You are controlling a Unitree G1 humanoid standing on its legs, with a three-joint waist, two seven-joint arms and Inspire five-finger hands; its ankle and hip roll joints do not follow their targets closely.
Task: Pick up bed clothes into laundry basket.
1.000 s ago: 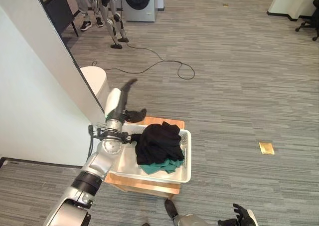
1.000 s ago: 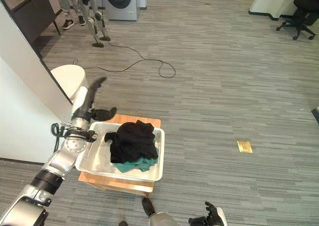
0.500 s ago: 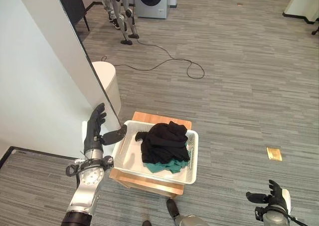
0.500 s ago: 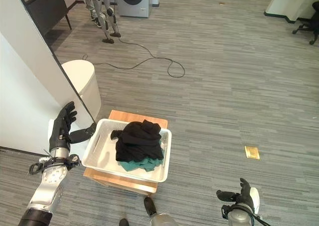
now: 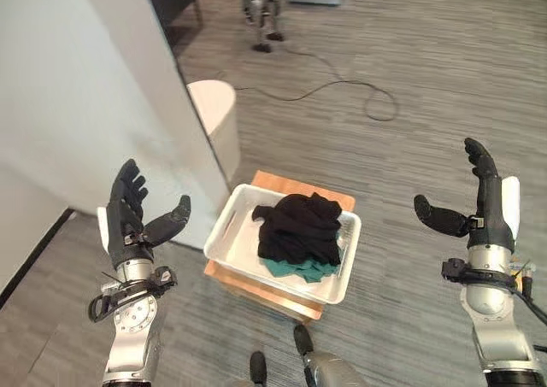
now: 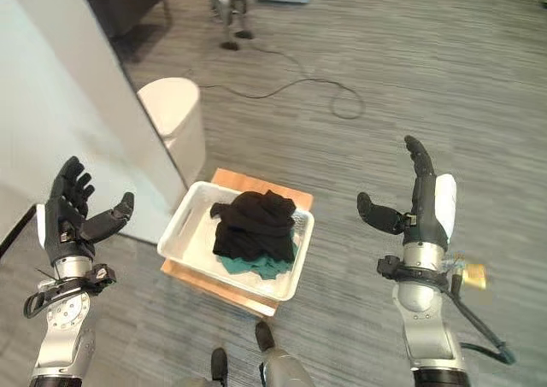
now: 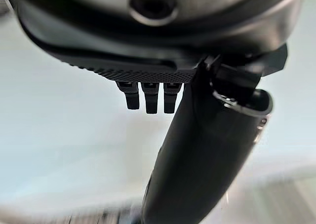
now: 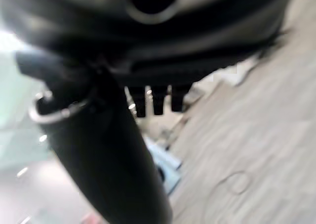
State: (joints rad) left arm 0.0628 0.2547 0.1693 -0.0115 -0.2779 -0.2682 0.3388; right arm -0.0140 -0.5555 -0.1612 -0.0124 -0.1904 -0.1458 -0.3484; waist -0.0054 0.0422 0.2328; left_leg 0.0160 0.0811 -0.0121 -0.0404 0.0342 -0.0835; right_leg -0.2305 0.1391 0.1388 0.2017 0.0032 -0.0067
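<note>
Your left hand [image 5: 128, 220] and right hand [image 5: 483, 201] are both raised with fingers spread, holding nothing. The black and green bed clothes [image 5: 299, 233] lie heaped in the white plastic laundry basket [image 5: 224, 233] on the low wooden surface [image 5: 265, 295] between them.

We see even, bright indoor light and soft shadows from the head; both wrist views are heavily blurred.
</note>
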